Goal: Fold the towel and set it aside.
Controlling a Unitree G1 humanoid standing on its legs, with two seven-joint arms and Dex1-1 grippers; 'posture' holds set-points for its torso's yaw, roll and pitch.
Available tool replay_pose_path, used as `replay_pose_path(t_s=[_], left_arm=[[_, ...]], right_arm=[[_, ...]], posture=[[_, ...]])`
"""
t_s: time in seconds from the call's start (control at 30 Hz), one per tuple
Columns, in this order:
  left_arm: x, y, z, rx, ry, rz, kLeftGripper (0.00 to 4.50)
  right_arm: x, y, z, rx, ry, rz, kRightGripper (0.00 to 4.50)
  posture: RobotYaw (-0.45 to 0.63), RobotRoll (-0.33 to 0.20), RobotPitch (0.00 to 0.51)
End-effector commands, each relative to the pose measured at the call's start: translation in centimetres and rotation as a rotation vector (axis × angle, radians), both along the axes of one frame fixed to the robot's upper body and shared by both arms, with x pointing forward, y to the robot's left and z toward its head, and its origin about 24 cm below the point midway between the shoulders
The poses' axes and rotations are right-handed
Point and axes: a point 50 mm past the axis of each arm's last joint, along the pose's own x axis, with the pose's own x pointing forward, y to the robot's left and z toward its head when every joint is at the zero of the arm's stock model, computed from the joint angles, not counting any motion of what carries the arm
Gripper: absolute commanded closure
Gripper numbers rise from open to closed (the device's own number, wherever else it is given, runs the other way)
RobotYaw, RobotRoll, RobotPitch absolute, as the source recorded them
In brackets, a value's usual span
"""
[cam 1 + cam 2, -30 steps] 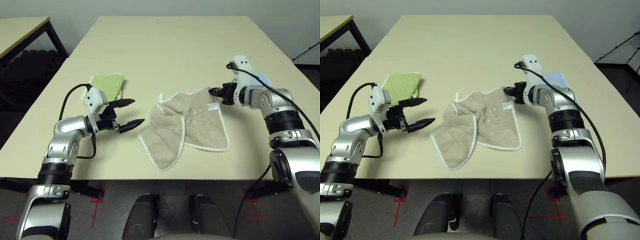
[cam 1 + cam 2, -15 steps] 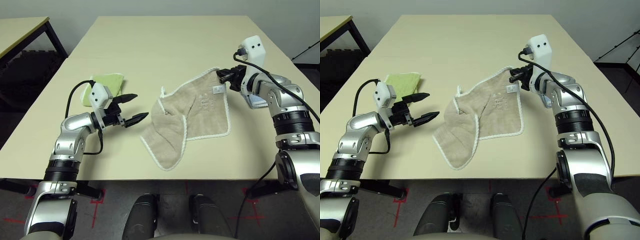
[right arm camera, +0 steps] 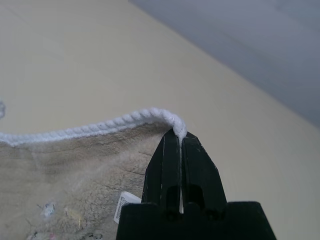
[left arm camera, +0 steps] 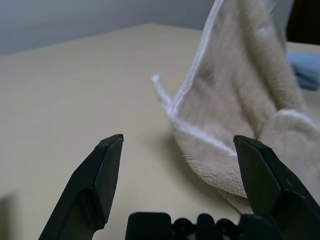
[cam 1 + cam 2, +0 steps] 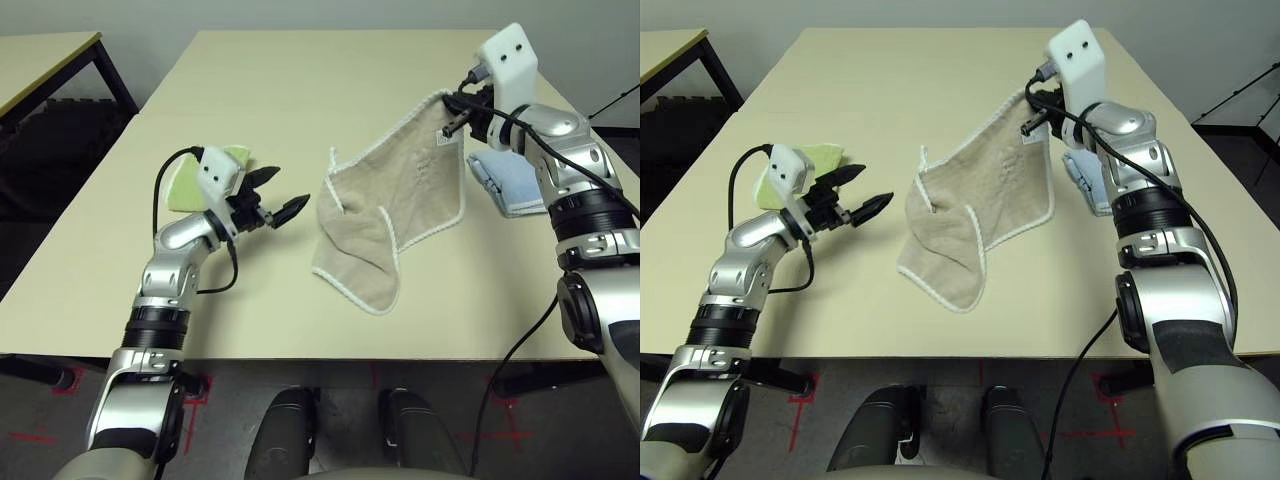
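Towel (image 5: 400,205) hangs slanting from upper right to lower centre, its corner pinched by the right tool (image 5: 452,120); left tool (image 5: 282,194) gapes wide.

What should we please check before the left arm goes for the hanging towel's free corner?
1. Right tool shut on the beige towel's corded corner: ok.
2. Towel lifted at that corner, lower part on the table: ok.
3. Left tool open, pointing at the towel: ok.
4. Left tool apart from the towel: ok.
5. White corner loop hangs free: ok.
6. Light-blue towel and lime-green towel lie apart from the beige towel: ok.
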Motion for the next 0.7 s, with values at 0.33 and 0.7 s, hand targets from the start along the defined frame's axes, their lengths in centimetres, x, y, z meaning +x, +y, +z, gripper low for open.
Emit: replay_pose_path(t_s=[0.33, 0.7], left_arm=[[2.1, -1.8, 0.3, 0.014, 0.106, 0.134, 0.00], [4.2, -6.8, 4.5, -0.074, 0.135, -0.010, 0.00]], right_arm=[[0.2, 1.5, 2.0, -0.087, -0.160, 0.078, 4.49], [-0.4, 2.8, 2.1, -0.109, -0.200, 0.170, 4.49]], posture=[[0.14, 0.000, 0.097], [0.12, 0.000, 0.096]])
